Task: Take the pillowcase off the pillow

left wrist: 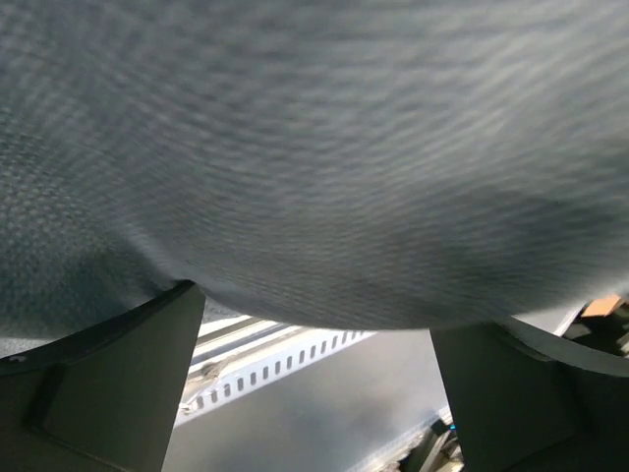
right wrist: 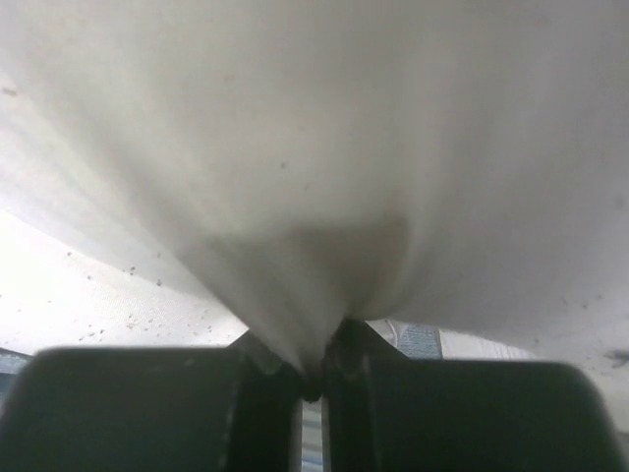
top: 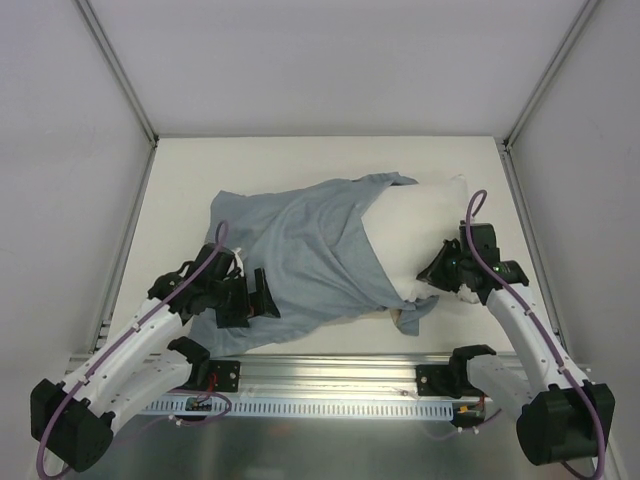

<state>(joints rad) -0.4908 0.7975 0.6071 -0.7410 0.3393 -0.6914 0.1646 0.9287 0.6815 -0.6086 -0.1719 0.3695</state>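
The pillowcase [top: 300,250] lies blue-grey face up across the middle of the table, rumpled. The off-white pillow [top: 425,215] sticks out of its right end. My left gripper [top: 262,296] is open at the pillowcase's near left edge. In the left wrist view the blue-grey fabric [left wrist: 314,147] fills the top, with my left gripper [left wrist: 314,313] spread wide under it and nothing clamped. My right gripper [top: 438,272] is shut on a pinch of the pillow's white fabric [right wrist: 314,128]. In the right wrist view my right gripper [right wrist: 313,369] has the fold between its closed jaws.
A loose pillowcase corner [top: 410,318] with a brownish underside hangs at the near edge. A slotted aluminium rail [top: 330,375] runs along the near edge between the arm bases. White enclosure walls and metal posts [top: 120,80] surround the table.
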